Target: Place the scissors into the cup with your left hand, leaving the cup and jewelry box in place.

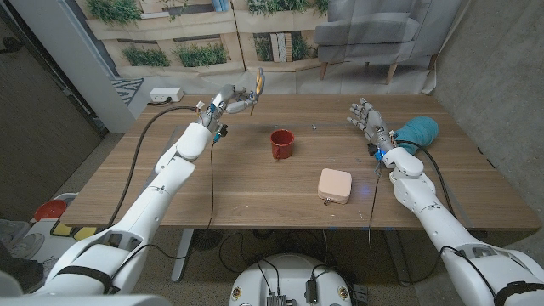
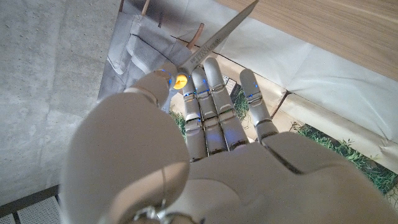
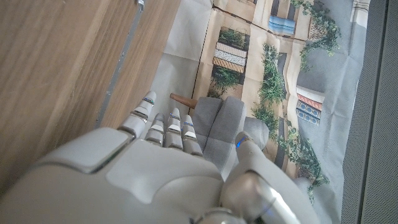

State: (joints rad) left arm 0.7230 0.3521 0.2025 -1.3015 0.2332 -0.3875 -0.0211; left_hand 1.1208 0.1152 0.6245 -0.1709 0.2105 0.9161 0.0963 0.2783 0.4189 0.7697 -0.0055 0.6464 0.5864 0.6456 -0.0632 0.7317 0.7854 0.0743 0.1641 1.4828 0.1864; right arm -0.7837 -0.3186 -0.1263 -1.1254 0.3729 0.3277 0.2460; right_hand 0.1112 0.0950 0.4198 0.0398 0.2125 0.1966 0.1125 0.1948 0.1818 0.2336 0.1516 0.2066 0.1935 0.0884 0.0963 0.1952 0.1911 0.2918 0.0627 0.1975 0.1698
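Nearest your head camera, two robot arms enter from the lower corners, one per side, and reach over one wooden table (image 1: pixel 255 204), the largest item in view. You have one left hand (image 1: pixel 228 104) raised above the table's far left area; it pinches one pair of scissors (image 1: pixel 257 82) between thumb and fingertips. In your left wrist view the same hand (image 2: pixel 205 124) has its fingers (image 2: pixel 214 93) extended, one apart, with the grip end pinched at the thumb, with the closed blades of the scissors (image 2: pixel 224 34) projecting beyond them. The scissors are clear of the tabletop and sit to the far left of the cup, not over it. You have one right hand (image 1: pixel 364 116) near the far right part of the table, holding nothing, fingers extended and slightly apart; your right wrist view shows that hand (image 3: pixel 168 168) with fingers (image 3: pixel 165 127) straight. One teal cloth-like object (image 1: pixel 418 133) lies just behind the right wrist. One pink jewelry box (image 1: pixel 335 185), lid closed, sits toward the near edge, right of centre. One red cup (image 1: pixel 282 144) stands upright near the table centre, well apart from the box. One white power strip (image 1: pixel 165 94) lies at the far left corner.
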